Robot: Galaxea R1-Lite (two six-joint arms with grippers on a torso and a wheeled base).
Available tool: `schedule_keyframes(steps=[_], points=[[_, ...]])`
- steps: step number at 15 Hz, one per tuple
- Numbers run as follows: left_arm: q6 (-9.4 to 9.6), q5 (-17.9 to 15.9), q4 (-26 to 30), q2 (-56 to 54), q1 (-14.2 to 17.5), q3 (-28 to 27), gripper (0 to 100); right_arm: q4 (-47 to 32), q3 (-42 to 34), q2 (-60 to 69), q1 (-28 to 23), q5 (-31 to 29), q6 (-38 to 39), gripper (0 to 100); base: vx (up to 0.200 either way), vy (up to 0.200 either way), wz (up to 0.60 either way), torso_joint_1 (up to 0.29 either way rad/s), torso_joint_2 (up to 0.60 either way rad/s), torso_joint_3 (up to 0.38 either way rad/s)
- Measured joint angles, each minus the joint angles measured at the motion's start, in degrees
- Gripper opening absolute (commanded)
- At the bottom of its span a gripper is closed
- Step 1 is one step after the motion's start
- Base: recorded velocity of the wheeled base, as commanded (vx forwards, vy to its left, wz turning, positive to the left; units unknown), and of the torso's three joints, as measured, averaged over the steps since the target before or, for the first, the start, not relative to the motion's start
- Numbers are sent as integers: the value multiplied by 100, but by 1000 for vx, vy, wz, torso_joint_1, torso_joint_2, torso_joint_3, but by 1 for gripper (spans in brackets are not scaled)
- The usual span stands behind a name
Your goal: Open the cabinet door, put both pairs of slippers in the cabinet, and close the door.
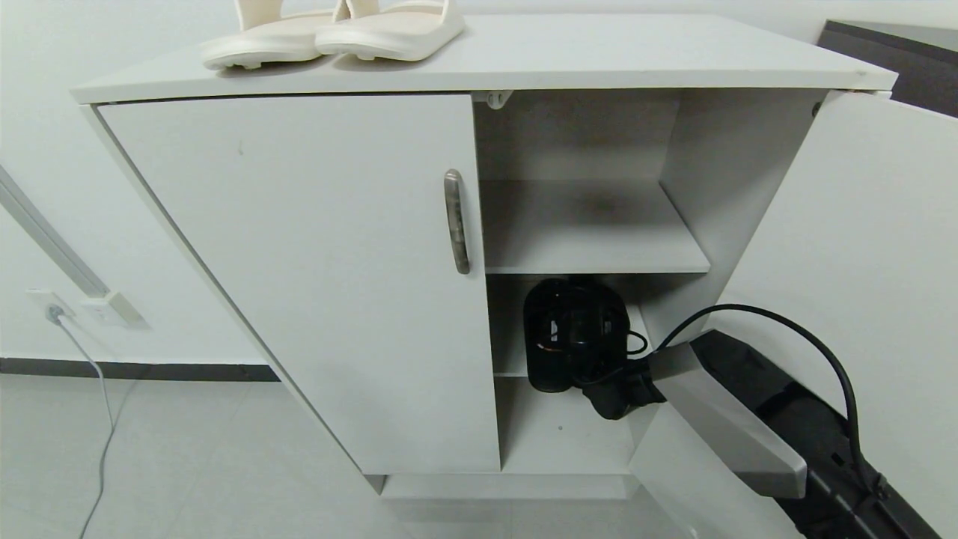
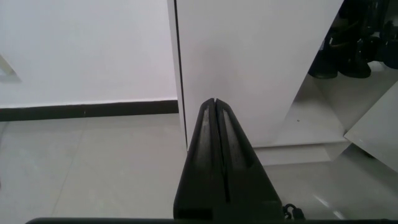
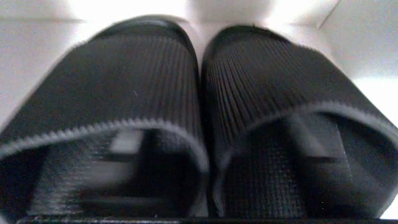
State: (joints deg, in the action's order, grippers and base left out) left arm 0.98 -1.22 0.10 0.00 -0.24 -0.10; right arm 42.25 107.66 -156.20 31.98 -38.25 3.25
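We see the left gripper (image 2: 214, 106) idle, fingers (image 2: 233, 149) pressed together, while the right gripper (image 1: 610, 385), whose grip we cannot tell, is at the black slippers (image 1: 575, 329) low-centre inside the cabinet (image 1: 599, 71), presumably to shelve them.

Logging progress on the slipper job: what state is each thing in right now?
Left cabinet door: closed.
Right cabinet door: open wide.
White slippers: on the cabinet top, not stowed.
Black slippers: inside, under the shelf, at the right gripper.
Left gripper: shut, empty.
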Motion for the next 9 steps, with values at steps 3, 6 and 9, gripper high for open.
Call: schedule_keyframes(steps=[3, 6, 9], points=[[-2, 0, 0, 0, 0, 0, 0, 468, -801, 308, 90, -17, 0, 100, 0, 0, 0, 0, 0, 0], [-2, -1, 0, 0, -5, 0, 0, 991, -1920, 835, 269, -34, 0, 100, 0, 0, 0, 0, 0, 0], [-5, -1, 0, 0, 0, 0, 0, 1635, -3443, 1502, 534, -67, 2, 100, 0, 0, 0, 0, 0, 0]])
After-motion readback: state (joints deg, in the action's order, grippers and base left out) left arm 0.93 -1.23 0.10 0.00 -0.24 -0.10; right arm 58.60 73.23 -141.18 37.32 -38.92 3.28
